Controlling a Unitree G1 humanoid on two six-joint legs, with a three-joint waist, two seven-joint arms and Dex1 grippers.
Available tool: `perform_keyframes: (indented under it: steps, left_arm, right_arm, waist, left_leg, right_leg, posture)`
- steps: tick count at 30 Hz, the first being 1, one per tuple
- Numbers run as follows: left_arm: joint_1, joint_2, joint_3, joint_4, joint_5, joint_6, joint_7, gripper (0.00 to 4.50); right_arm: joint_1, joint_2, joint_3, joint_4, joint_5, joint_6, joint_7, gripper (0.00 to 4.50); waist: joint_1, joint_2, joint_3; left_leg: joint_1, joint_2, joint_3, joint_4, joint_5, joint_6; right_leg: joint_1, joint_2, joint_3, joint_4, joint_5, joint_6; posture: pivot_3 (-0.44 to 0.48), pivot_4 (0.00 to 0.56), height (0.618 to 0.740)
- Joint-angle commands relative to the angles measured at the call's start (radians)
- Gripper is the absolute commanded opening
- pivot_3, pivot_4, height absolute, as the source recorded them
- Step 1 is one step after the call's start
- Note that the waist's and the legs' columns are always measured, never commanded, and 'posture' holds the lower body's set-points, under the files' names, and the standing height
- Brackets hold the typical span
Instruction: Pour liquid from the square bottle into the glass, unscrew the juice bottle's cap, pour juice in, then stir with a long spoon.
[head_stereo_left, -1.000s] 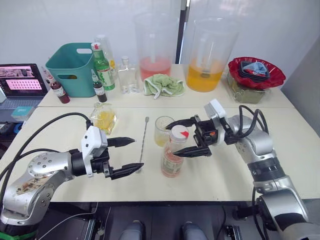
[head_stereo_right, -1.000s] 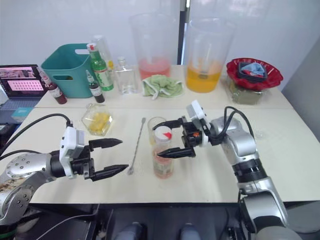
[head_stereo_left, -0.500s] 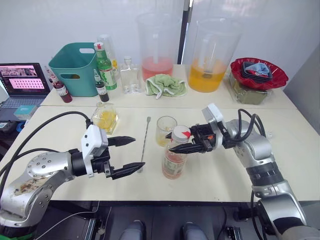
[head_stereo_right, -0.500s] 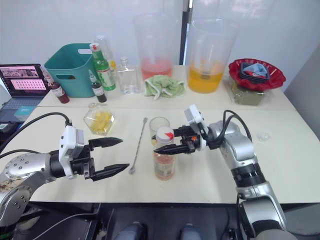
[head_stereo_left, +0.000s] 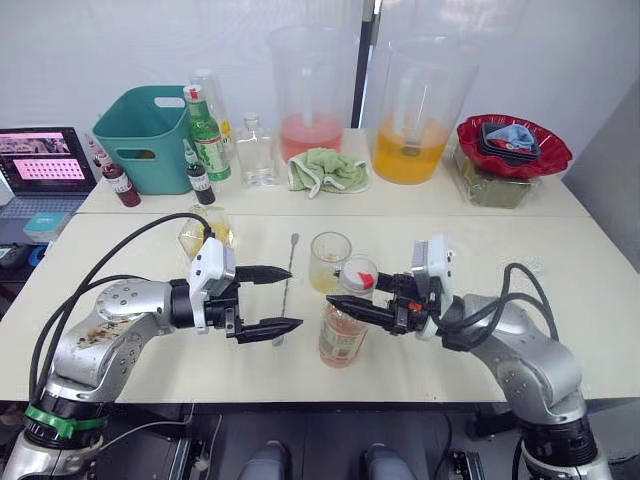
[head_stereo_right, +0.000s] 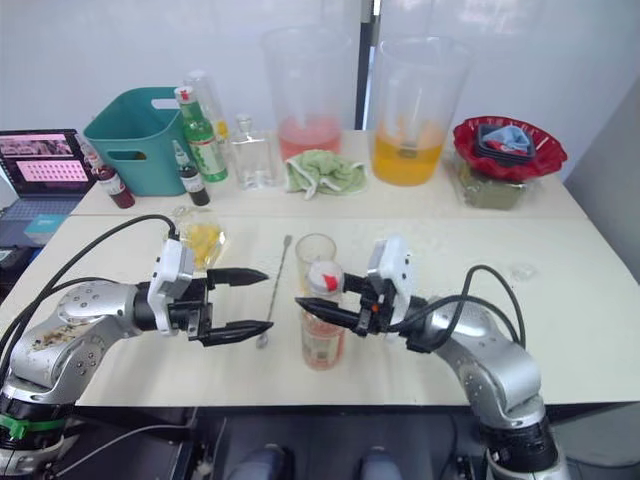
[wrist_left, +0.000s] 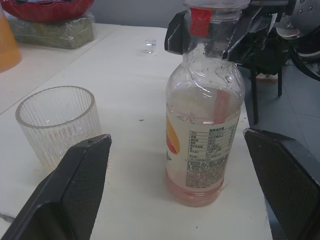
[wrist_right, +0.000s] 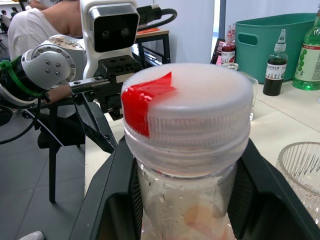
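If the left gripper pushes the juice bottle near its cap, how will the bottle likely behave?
The juice bottle looks tall and narrow, with pink liquid only in its lower part, so a high push would probably tip it. Its clear plastic wall likely flexes. The right gripper at the neck should steady it.

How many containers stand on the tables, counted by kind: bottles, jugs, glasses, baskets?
Bottles: 7 (juice bottle, square bottle, green bottle, two dark dropper bottles, clear flask, clear bottle behind the green one)
Large jugs: 2
Glasses: 1
Baskets: 1
Total: 11
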Motion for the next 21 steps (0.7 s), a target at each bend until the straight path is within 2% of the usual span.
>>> perform_keyframes:
  steps: [1, 2, 4, 7, 8, 10, 16, 21]
  left_arm:
    - [-0.030, -0.003, 0.002, -0.002, 0.008, -0.023, -0.019, 4.50]
    - [-0.032, -0.002, 0.003, -0.002, 0.008, -0.022, -0.021, 4.50]
    - [-0.030, 0.003, 0.010, -0.008, 0.005, -0.018, -0.025, 4.50]
    - [-0.021, 0.009, 0.018, -0.022, -0.007, -0.007, -0.029, 4.50]
    - [-0.017, 0.013, 0.020, -0.027, -0.015, 0.000, -0.035, 4.50]
    - [-0.008, 0.020, 0.027, -0.039, -0.033, 0.014, -0.046, 4.50]
    - [-0.022, 0.023, 0.062, -0.036, -0.073, 0.032, -0.039, 4.50]
    - [-0.062, 0.024, 0.044, -0.023, -0.089, 0.053, -0.071, 4.50]
  right_arm:
    - [0.017, -0.016, 0.038, -0.022, -0.019, -0.037, 0.015, 1.53]
    - [0.013, -0.015, 0.035, -0.017, -0.004, -0.034, 0.020, 1.53]
    - [-0.003, -0.022, 0.025, -0.005, 0.018, -0.035, 0.038, 2.54]
    - [-0.029, -0.055, 0.000, 0.020, 0.044, -0.038, 0.085, 3.65]
    - [-0.037, -0.070, -0.013, 0.035, 0.041, -0.048, 0.100, 3.82]
    - [-0.041, -0.095, -0.053, 0.066, 0.054, -0.062, 0.125, 4.48]
    - [0.021, -0.235, -0.197, 0.035, 0.230, 0.000, 0.254, 4.48]
    - [0.088, -0.355, -0.286, 0.028, 0.268, 0.005, 0.316, 4.48]
  waist:
    - [0.000, 0.000, 0.000]
    - [-0.001, 0.000, 0.000]
    - [-0.001, 0.000, 0.000]
    - [0.000, 0.000, 0.000]
    - [0.000, 0.000, 0.000]
    - [0.000, 0.000, 0.000]
    - [0.003, 0.000, 0.000]
    - [0.002, -0.001, 0.000]
  left_leg:
    - [0.000, 0.000, 0.000, 0.000, 0.000, 0.000]
    - [0.000, 0.000, 0.000, 0.000, 0.000, 0.000]
    - [0.001, 0.000, 0.000, 0.000, 0.000, 0.000]
    - [0.001, 0.000, 0.000, 0.000, 0.000, 0.000]
    - [0.001, 0.000, 0.000, 0.000, 0.000, 0.000]
    - [0.001, 0.000, 0.000, 0.000, 0.000, 0.000]
    - [0.000, 0.000, 0.000, 0.000, 0.000, 0.000]
    - [0.000, 0.001, 0.001, 0.000, 0.000, 0.000]
  right_leg:
    - [0.000, 0.000, 0.000, 0.000, 0.000, 0.000]
    - [0.001, 0.000, 0.000, 0.000, 0.000, 0.000]
    - [0.001, 0.000, 0.000, 0.000, 0.000, 0.000]
    - [0.001, 0.000, 0.000, 0.000, 0.000, 0.000]
    - [0.001, 0.000, 0.000, 0.000, 0.000, 0.000]
    - [0.001, 0.000, 0.000, -0.001, 0.000, 0.000]
    - [0.002, 0.000, 0.000, -0.001, 0.000, 0.000]
    - [0.002, 0.000, 0.000, -0.002, 0.000, 0.000]
  posture:
    - [0.000, 0.150, 0.740]
    - [0.000, 0.150, 0.740]
    - [0.000, 0.150, 0.740]
    - [0.000, 0.150, 0.740]
    - [0.000, 0.150, 0.740]
    - [0.000, 0.150, 0.740]
    - [0.000, 0.150, 0.740]
    - [0.000, 0.150, 0.740]
